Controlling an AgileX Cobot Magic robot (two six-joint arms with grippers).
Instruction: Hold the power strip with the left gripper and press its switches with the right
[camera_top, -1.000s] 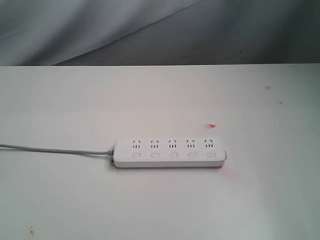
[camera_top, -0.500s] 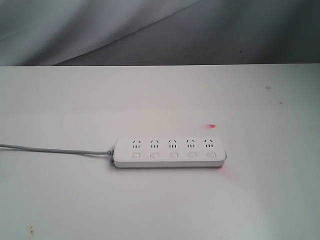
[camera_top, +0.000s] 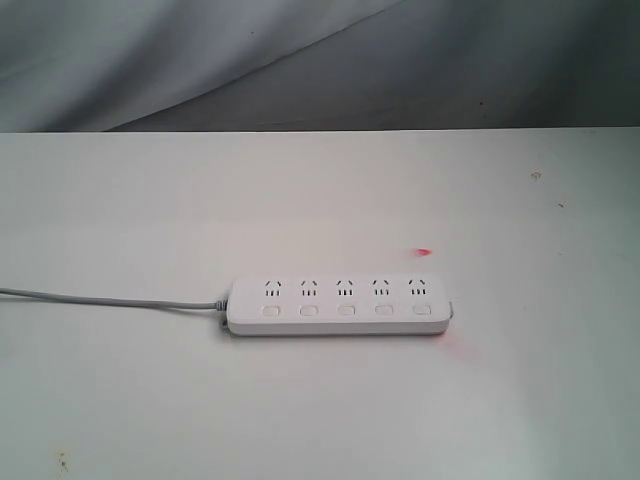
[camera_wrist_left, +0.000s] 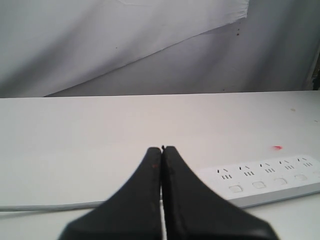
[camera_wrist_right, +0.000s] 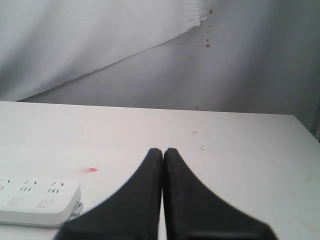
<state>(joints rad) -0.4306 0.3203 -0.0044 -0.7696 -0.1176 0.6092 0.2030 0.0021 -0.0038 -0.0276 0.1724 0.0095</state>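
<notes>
The white power strip (camera_top: 338, 305) lies flat on the white table, five sockets in a row and five small switches (camera_top: 346, 311) below them. Its grey cord (camera_top: 100, 299) runs off to the left edge. Neither arm shows in the exterior view. In the left wrist view my left gripper (camera_wrist_left: 162, 149) is shut with nothing in it, and the strip (camera_wrist_left: 265, 180) lies apart from it, beyond and to one side. In the right wrist view my right gripper (camera_wrist_right: 163, 150) is also shut and empty, with the strip's end (camera_wrist_right: 40, 200) well off to the side.
A small red spot (camera_top: 423, 252) sits on the table just behind the strip's right end. A grey cloth backdrop (camera_top: 320, 60) hangs behind the table's far edge. Small dark specks (camera_top: 535, 176) mark the table at the back right.
</notes>
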